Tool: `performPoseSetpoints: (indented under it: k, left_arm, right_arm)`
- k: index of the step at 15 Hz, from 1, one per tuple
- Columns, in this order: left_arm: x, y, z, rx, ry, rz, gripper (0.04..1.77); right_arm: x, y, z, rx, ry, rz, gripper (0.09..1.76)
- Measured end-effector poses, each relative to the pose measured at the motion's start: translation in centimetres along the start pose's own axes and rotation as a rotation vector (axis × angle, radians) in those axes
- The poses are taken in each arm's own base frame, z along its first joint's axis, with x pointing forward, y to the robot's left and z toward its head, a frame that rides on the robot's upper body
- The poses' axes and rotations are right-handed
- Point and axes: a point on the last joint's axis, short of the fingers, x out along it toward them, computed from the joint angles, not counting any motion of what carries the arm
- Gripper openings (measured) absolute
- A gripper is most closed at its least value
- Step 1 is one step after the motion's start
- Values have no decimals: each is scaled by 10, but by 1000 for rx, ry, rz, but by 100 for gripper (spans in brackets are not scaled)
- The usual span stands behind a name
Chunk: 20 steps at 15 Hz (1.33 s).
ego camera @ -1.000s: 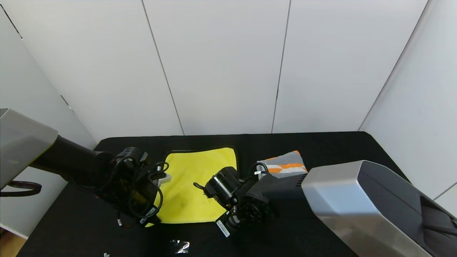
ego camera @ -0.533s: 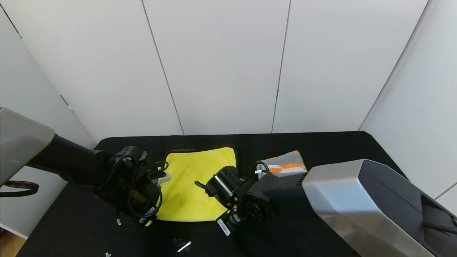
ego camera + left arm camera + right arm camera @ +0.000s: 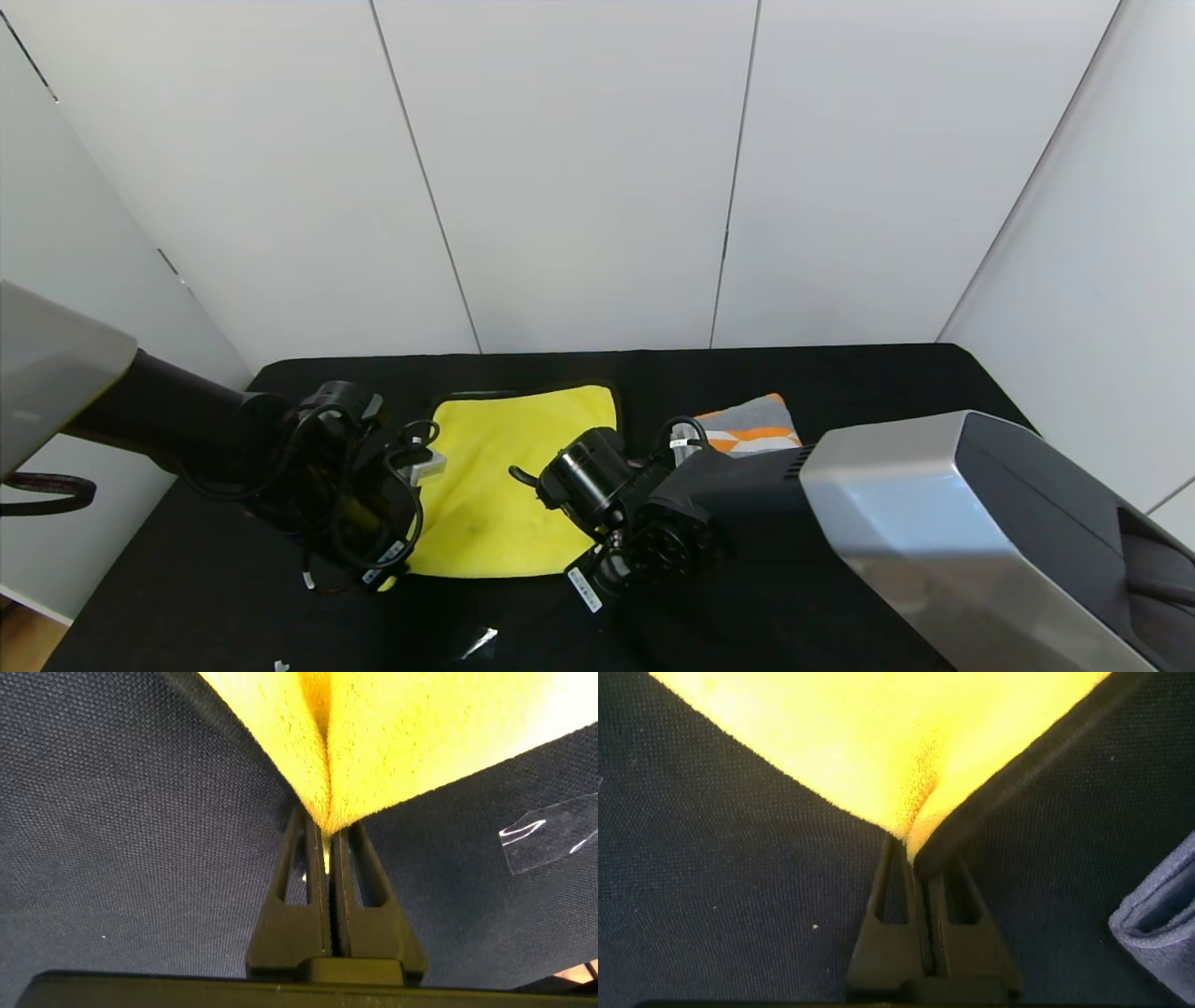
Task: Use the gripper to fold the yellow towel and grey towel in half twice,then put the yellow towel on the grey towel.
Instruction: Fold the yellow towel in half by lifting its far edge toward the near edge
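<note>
The yellow towel lies spread on the black table, mid-left in the head view. My left gripper is shut on its near left corner, the plush cloth puckered between the fingers. My right gripper is shut on the near right corner, where the yellow towel with its black trim bunches up. In the head view both wrists hide the pinched corners. The grey towel, folded with orange blocks showing, lies behind the right arm; its edge shows beside the right gripper.
A scrap of clear tape lies on the black table near the front edge, also seen as clear tape beside the left gripper. White wall panels stand close behind and to both sides of the table.
Both grippers have closed on the yellow towel's near corners. The near edge has drawn slightly away from the front, and the right arm has shifted a little.
</note>
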Motion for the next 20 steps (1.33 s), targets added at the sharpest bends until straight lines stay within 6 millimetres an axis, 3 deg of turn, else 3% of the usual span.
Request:
performPoseSetpoints:
  k: [11,20]
  left_arm:
    - [-17,-1,-1,2,-37,19,13]
    - [-25,-12,-20,-3,-14,4,13]
  right_arm:
    - [-16,1,6,1,-31,11,12]
    - [-24,9,2,26,-2,24,12]
